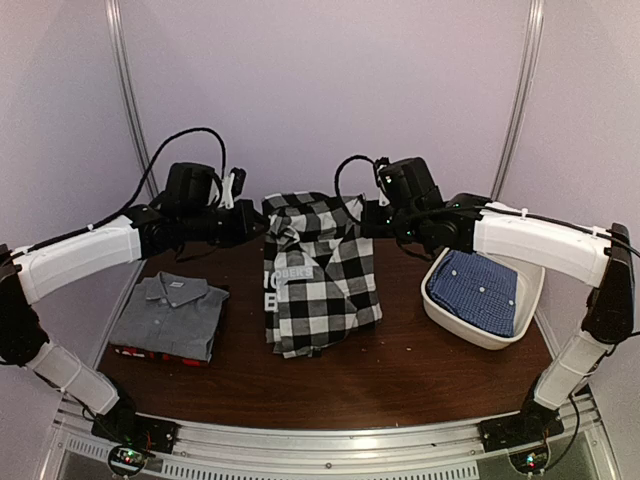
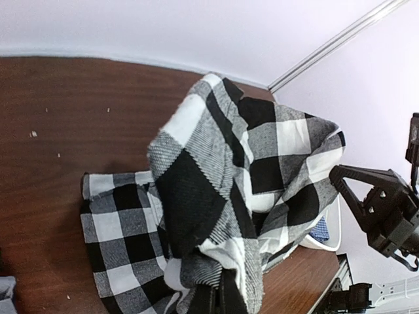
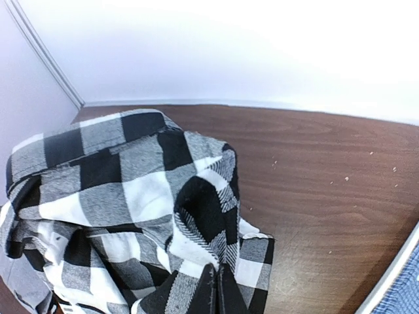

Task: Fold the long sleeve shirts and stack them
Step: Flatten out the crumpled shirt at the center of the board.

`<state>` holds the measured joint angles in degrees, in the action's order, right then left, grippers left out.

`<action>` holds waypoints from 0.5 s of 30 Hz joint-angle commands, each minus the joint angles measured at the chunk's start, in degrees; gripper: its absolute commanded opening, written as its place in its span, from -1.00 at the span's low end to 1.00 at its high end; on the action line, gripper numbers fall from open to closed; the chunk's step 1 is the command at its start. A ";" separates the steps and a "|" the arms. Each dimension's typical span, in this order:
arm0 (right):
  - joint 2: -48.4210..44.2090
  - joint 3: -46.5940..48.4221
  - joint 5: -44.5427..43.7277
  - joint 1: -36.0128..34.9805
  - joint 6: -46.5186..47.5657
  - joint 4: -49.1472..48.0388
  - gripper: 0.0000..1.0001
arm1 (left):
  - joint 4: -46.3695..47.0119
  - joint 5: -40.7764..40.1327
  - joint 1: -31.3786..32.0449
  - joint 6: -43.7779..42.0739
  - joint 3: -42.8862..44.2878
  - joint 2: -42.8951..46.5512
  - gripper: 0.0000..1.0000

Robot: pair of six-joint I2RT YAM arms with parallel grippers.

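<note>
The left hand (image 1: 250,222) is clenched on the far left corner of the black-and-white checked shirt (image 1: 320,285), and the right hand (image 1: 366,218) is clenched on its far right corner. From overhead, both pinches are hidden behind the wrist housings. Only the wrist cameras show them: dark fingers (image 2: 226,302) at the bottom edge of the left view, and another pair of fingers (image 3: 208,294) in the right view, each cut off by the frame and closed on bunched cloth.

The shirt's far edge is held up off the tabletop (image 1: 400,370), while its near part lies flat in the middle. White lettering on it is broken by folds (unreadable).

The overhead view shows the folded grey shirt (image 1: 170,315) at the left. It lies on a red-black shirt (image 1: 135,351), of which just a sliver shows at the near edge. The blue shirt (image 1: 475,290) lies in a white tub (image 1: 480,337) at the right, its far rim hidden by the right arm. In the wrist views the raised cloth blocks most of this, leaving only scraps of blue and grey.
</note>
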<state>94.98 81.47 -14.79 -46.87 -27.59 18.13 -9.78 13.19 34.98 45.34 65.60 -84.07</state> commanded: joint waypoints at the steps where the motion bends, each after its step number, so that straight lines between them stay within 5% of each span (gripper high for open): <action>1: -5.96 5.24 -6.87 0.20 4.86 5.14 -1.00 | -2.74 -1.74 0.00 -9.00 8.24 6.14 -1.00; 15: -18.73 23.39 -8.97 -0.05 16.01 9.67 -1.00 | -8.87 13.61 0.09 -19.49 32.78 11.87 -1.00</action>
<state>79.31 100.42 -22.37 -46.89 -15.20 25.74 -17.58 21.43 34.98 29.17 91.50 -72.95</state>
